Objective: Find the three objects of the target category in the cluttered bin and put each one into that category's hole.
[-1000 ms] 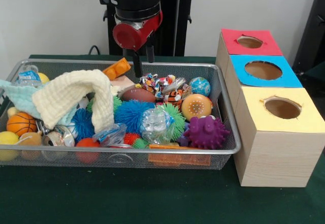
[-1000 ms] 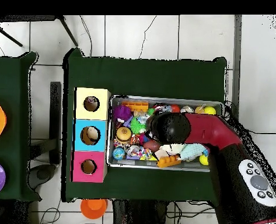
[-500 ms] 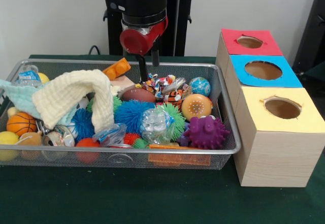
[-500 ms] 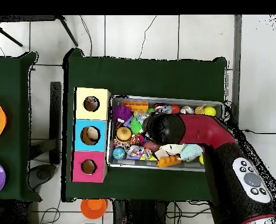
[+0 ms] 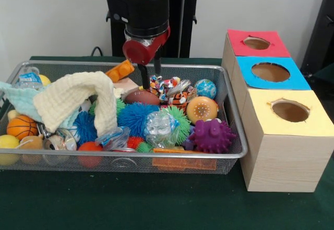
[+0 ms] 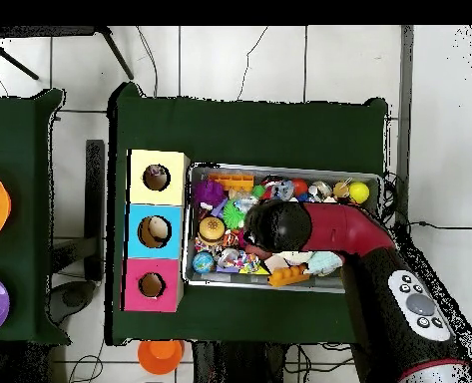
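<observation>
The tool [image 5: 149, 76] was held with its fingers spread and empty, both above the brown football [image 5: 141, 96] at the back of the wire bin [image 5: 236, 136], so a straight, slow descent was judged best before closing

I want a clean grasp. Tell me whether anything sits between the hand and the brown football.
Nothing visible does. The open hand hangs right over the football, whose top is bare. The patterned ball crowds one side of it, and the cloth lies off to the other side.
</observation>
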Controlling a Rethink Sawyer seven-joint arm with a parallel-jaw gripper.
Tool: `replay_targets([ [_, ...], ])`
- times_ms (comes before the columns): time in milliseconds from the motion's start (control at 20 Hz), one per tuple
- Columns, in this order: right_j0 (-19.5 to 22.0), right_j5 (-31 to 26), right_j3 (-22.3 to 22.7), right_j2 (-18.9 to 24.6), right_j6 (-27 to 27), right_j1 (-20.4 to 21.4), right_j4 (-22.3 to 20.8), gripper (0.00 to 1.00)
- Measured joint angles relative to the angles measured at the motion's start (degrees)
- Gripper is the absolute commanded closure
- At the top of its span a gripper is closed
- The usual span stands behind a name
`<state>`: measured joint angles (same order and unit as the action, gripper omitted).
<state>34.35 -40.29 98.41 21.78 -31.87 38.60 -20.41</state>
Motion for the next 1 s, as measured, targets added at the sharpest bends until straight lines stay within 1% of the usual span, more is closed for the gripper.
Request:
replay_targets([
  [350, -2.2, -0.1, 0.0, -2.1, 0.0, -2.6, 0.0, 0.0],
  [750, -2.6, 0.0, 0.0, -3.2, 0.0, -5.4, 0.0, 0.0],
  [1000, -4.3, -0.9, 0.0, -6.2, 0.0, -7.1, 0.0, 0.0],
])
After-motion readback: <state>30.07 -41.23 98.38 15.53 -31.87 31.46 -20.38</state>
